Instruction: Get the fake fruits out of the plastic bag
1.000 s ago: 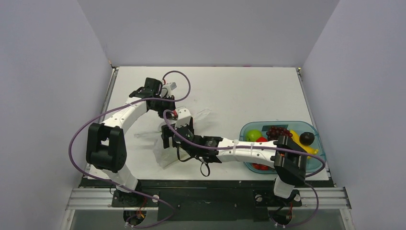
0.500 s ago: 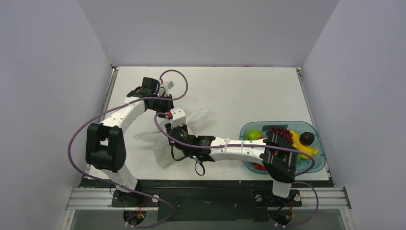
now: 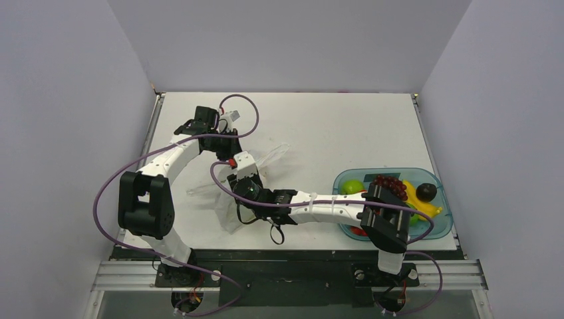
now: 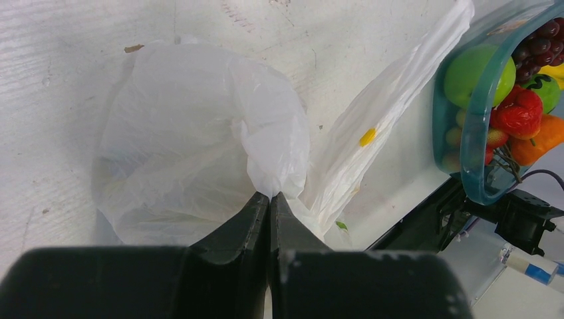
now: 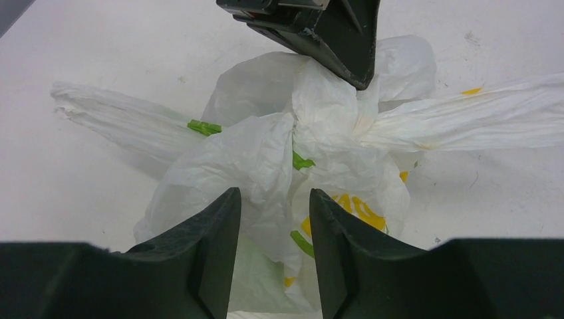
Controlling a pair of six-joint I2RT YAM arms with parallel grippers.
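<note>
The plastic bag (image 4: 193,126), white with yellow and green print, lies crumpled on the table at the near left (image 3: 228,211). My left gripper (image 4: 269,195) is shut on a pinched fold of it and stands at the bag's far side (image 3: 224,141). My right gripper (image 5: 273,199) is open, its jaws on either side of a bunched part of the bag (image 5: 292,153), just near of the left gripper (image 5: 332,40). Fake fruits lie in the teal tray: green apple (image 3: 352,187), grapes (image 3: 389,183), banana (image 3: 418,197), red strawberry (image 4: 519,113). No fruit shows clearly inside the bag.
The teal see-through tray (image 3: 440,214) stands at the near right, partly under my right arm's upper link (image 3: 386,222). A bag handle (image 3: 276,157) trails towards the table's middle. Purple cables loop round both arms. Grey walls close in three sides.
My right gripper has moved left and farther onto the bag, and its arm has swung left with it. My left gripper has shifted slightly left, still pinching the bag.
</note>
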